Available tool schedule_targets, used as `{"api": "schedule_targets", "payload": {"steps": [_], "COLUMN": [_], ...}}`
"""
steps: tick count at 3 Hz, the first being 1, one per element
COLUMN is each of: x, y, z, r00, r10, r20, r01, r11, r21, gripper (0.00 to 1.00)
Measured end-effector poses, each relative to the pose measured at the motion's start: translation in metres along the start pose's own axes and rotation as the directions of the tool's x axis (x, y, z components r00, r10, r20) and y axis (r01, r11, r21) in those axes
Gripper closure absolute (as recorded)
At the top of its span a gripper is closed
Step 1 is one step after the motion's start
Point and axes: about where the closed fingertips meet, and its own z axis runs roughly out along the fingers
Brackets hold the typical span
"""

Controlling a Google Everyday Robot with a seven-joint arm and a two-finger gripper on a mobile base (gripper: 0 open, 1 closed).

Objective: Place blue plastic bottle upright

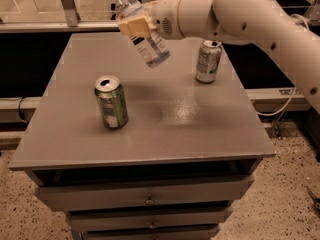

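Observation:
The blue plastic bottle (141,30) is clear with a white cap at its upper left and a pale printed label. It hangs tilted in the air above the back middle of the grey table (165,129), base pointing down and right. My gripper (136,26) is shut on the bottle around its middle, its tan fingers (133,28) clamped across the body. The white arm reaches in from the upper right.
A green drink can (111,102) stands upright on the left part of the table. A silver-grey drink can (208,60) stands upright at the back right. Drawers sit below the table's front edge. A pale rail runs behind the table.

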Motion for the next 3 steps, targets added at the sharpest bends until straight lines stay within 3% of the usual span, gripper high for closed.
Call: {"api": "schedule_targets", "payload": {"steps": [1,3], "x": [-0.014,0.001], "y": [-0.002,0.017], "z": [-0.019,-0.016], "r00": [0.996,0.989], "r10": [-0.021,0.024], "r20": [0.087,0.147], "r01": [0.016,-0.028], "r11": [0.9978,0.9994], "r21": [0.064,0.021], "gripper": [1.0,1.0]}}
